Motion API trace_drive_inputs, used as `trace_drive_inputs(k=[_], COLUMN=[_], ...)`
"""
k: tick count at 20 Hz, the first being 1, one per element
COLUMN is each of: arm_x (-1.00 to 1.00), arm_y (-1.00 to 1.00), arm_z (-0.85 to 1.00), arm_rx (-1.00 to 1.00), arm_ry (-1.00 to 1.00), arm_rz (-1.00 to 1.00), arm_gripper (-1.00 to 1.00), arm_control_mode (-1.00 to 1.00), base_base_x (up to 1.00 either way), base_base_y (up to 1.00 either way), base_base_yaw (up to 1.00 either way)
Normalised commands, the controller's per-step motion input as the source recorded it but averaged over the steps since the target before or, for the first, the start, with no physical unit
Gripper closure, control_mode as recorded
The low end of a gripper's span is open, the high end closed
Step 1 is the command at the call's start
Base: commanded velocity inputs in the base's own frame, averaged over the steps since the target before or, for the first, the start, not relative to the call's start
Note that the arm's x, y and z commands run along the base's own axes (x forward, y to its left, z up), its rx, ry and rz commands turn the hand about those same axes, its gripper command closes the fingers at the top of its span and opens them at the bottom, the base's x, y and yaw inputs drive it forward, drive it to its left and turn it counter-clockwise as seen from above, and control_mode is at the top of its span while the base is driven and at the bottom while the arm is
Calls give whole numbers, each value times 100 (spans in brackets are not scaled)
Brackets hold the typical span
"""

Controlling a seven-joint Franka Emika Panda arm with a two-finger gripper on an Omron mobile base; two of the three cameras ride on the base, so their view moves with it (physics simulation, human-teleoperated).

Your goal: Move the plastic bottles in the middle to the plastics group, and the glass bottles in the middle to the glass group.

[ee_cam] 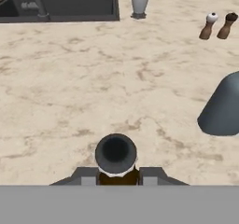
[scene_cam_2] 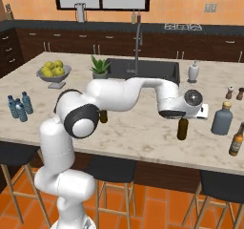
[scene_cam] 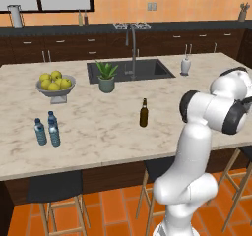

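Hand view: brown bottle [ee_cam: 115, 155] is being gripped at the neck by gripper [ee_cam: 115, 175]; grey-blue bottle [ee_cam: 223, 108] at three o'clock. Second brown bottle [scene_cam_2: 236, 140] already standing beside it; three water bottles [scene_cam: 47, 129] grouped.

A: What sits between the fingertips [ee_cam: 151, 175]?

B: A brown bottle [ee_cam: 116, 160], seen from straight above its dark cap; the gripper [ee_cam: 116, 176] flanks its neck, seemingly touching, though the contact is hard to judge.

A: And around it?

B: Marble counter [ee_cam: 93, 87]. The grey-blue bottle [ee_cam: 223, 107] lies right, the shakers [ee_cam: 217, 26] beyond, a white dispenser [ee_cam: 140, 0] by the sink [ee_cam: 60, 6].
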Motion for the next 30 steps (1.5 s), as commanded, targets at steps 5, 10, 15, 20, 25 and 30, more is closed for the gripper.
trace_drive_inputs(k=[5, 10, 15, 20, 25, 30], arm_x=[0, 0, 0, 0, 0, 0], arm_y=[-20, -8, -6, -11, -9, -10], arm_z=[0, 0, 0, 0, 0, -3], arm_rx=[0, 0, -3, -5, -7, -6], arm_ry=[-13, -6, 0, 0, 0, 0], arm_rz=[5, 3, 0, 0, -6, -6], arm_gripper=[100, 100, 100, 100, 100, 100], arm_control_mode=[-100, -100, -100, -100, -100, -100], base_base_x=[0, 0, 0, 0, 0, 0], base_base_y=[0, 0, 0, 0, 0, 0], base_base_yaw=[0, 0, 0, 0, 0, 0])
